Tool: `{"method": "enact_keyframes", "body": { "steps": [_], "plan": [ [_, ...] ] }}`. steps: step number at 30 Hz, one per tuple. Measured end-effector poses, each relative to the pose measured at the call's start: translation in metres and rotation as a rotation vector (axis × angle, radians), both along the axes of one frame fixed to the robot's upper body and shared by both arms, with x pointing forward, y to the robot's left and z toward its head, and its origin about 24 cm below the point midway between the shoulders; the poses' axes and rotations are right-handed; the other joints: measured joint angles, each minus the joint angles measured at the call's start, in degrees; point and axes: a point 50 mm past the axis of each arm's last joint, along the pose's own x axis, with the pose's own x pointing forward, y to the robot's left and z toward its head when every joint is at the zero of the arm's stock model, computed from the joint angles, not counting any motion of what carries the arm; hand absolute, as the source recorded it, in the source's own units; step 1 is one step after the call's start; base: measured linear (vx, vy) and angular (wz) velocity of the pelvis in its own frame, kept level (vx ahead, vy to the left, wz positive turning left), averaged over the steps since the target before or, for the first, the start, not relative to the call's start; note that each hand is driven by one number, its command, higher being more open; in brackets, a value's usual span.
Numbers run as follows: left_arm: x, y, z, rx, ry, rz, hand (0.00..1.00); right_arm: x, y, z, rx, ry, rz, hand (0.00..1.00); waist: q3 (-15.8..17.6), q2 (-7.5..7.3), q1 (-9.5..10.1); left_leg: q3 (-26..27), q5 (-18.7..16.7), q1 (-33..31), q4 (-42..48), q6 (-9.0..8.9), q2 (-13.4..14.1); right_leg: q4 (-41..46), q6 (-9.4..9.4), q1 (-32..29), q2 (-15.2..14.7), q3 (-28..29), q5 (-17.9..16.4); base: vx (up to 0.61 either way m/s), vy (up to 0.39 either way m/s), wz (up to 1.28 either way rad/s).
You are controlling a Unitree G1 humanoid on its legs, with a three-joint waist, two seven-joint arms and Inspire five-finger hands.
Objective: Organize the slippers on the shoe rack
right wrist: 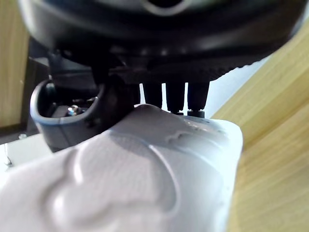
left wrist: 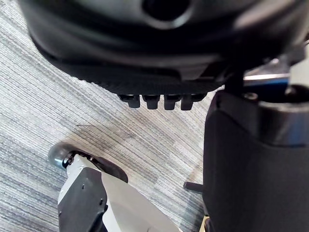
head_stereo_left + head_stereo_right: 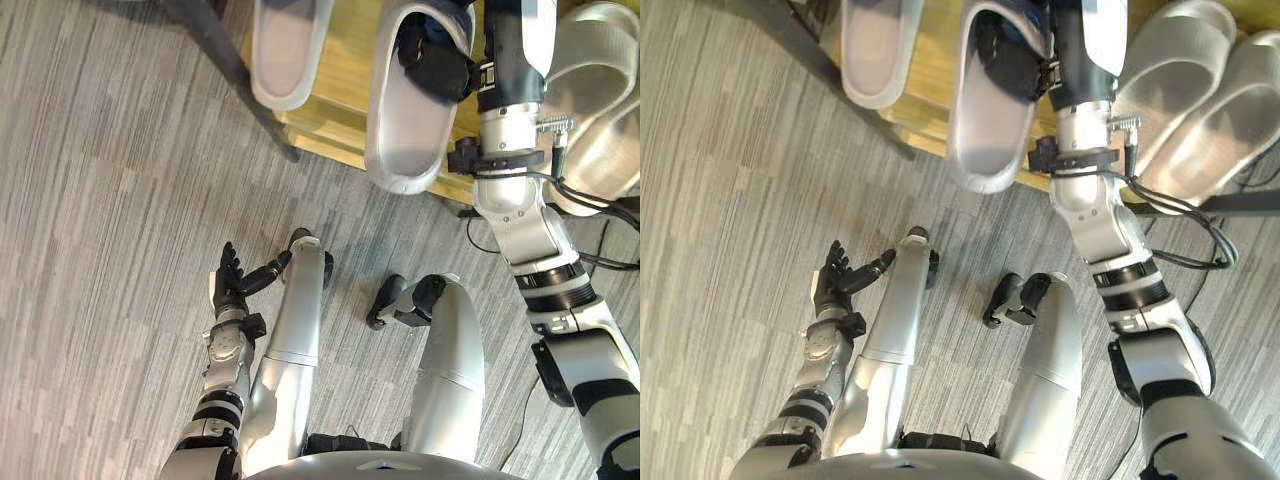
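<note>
A pale grey slipper is held above the wooden shoe rack shelf, its heel end sticking out past the front edge. My right hand is shut on its strap; in the right wrist view the fingers rest on top of the white slipper and the thumb hooks under the strap. A matching slipper sits to its left on the shelf. My left hand hangs low over the floor, open and holding nothing.
Two larger grey slippers lie side by side on the right of the shelf. A dark rack leg slants down to the grey wood-pattern floor, which stretches to the left.
</note>
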Motion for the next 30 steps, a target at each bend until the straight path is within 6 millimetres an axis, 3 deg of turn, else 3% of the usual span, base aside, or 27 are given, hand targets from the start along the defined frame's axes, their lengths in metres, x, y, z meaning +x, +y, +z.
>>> {"method": "enact_keyframes", "body": {
  "steps": [14,15,30],
  "plan": [
    [-0.001,-0.003,-0.003,0.026,0.023,-0.009,1.00,0.021,0.002,0.029,-0.030,-0.046,-0.114,0.00,0.0,-0.02,1.77,-1.0,0.3,-3.3,0.6,-0.53,-0.9,1.4,-0.27,-2.6,-0.8,-1.1,-0.9,0.04,-0.028,0.05],
    [-0.001,-0.005,-0.003,0.029,0.022,-0.014,1.00,0.023,0.000,0.031,-0.023,-0.053,-0.127,1.00,0.0,-0.02,1.75,-1.0,0.4,-3.5,0.7,-0.69,-1.3,1.8,-0.44,-2.8,-1.3,-1.1,-1.3,0.04,-0.029,0.20],
    [-0.001,-0.010,-0.004,0.041,0.031,-0.018,1.00,0.032,0.004,0.030,0.092,-0.026,-0.164,1.00,-0.4,0.03,2.18,-1.2,0.5,-3.5,0.8,-0.95,-1.7,2.6,-0.60,-2.8,-1.7,-1.3,-1.9,0.03,-0.016,0.03]
  ]
}}
